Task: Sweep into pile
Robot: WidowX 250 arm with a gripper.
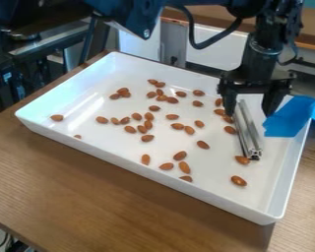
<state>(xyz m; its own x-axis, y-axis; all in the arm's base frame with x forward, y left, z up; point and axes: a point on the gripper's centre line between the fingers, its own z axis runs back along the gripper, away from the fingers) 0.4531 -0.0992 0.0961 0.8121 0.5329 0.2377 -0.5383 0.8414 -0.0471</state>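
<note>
- Almonds (147, 138) lie scattered over the floor of the white tray (216, 172), as you can see in the camera view; they form a loose spread, not one pile, thickest around the middle and toward the far wall.
- You have a lone one near the tray's left end, and two partly hidden behind the near wall's rim.
- A few more sit along the left side of the metal bar (247, 129), with one just beside its near end and another between that end and the near wall.
- Your gripper (248, 114) hangs over the right part of the tray, its fingers spread wide; you have nothing clamped between them.
- That bar lies lengthwise toward you, its far end between the fingers, closer to the left-hand one in the view; you can't tell from here whether they touch.
- To the right of the fingers, you'll see a blue sheet (292, 116) over the tray's right edge.
- The tray rests on your brown wooden table (88, 197).
</note>
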